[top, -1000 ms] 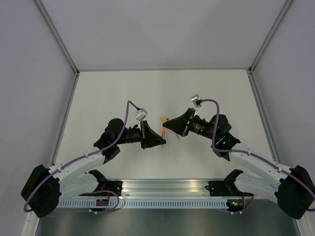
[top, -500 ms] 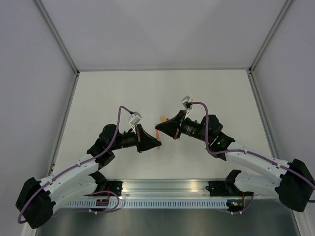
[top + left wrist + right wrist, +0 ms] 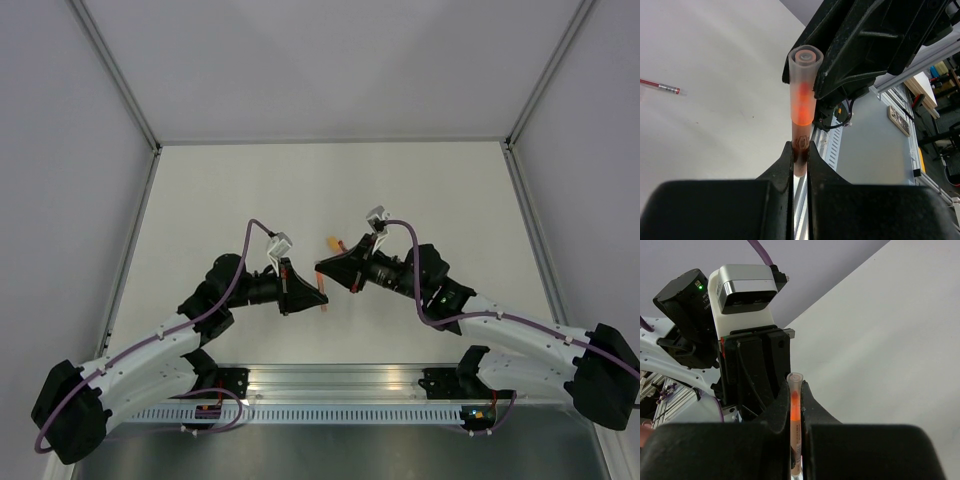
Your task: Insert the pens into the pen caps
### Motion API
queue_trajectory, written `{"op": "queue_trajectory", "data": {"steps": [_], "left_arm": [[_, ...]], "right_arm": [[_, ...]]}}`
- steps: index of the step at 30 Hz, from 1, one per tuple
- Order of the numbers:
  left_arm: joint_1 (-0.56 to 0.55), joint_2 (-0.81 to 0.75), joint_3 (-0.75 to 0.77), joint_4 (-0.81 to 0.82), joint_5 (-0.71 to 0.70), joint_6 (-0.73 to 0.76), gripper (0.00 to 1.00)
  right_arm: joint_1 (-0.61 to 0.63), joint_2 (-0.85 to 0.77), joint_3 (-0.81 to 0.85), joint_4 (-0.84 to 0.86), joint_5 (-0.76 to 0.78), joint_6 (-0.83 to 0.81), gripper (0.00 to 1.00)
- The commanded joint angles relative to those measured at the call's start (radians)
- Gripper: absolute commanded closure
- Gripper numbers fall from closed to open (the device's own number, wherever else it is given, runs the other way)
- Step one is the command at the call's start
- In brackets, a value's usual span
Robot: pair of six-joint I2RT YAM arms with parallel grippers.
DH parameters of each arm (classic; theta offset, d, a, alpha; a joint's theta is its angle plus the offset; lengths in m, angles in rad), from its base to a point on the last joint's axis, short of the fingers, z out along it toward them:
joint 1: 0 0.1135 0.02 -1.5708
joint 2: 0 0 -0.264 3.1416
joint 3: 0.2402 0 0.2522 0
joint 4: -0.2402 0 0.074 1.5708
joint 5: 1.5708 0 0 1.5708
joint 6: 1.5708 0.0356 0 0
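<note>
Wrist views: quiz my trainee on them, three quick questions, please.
1. True or false: the left claw is shut on a translucent orange tube.
2. The red pen lies: A) on the table, B) in the left claw, C) inside the tube.
3. What does the right claw grip?
Key: 1 true; 2 A; 3 the same orange tube.

The lower end of the orange tube [image 3: 801, 100] shows in front of the fingers of the left gripper [image 3: 800, 146], and the red pen [image 3: 662, 87] is cut off by that view's left edge. The foot of the same tube [image 3: 796, 420] shows in front of the right gripper [image 3: 795, 388]. From above, the orange piece [image 3: 333, 241] on the table [image 3: 230, 190] is too small to be told as pen or cap.
</note>
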Motion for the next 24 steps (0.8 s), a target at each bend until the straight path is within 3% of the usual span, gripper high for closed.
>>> {"op": "queue_trajectory", "data": {"steps": [1, 24], "left_arm": [[0.025, -0.041, 0.025, 0.123, -0.172, 0.015, 0.98], [0.095, -0.090, 0.018, 0.076, -0.206, -0.010, 0.98]], "right_arm": [[0.053, -0.026, -0.069, -0.122, -0.116, 0.005, 1.00], [0.131, -0.013, -0.107, -0.143, -0.066, -0.013, 1.00]]}}
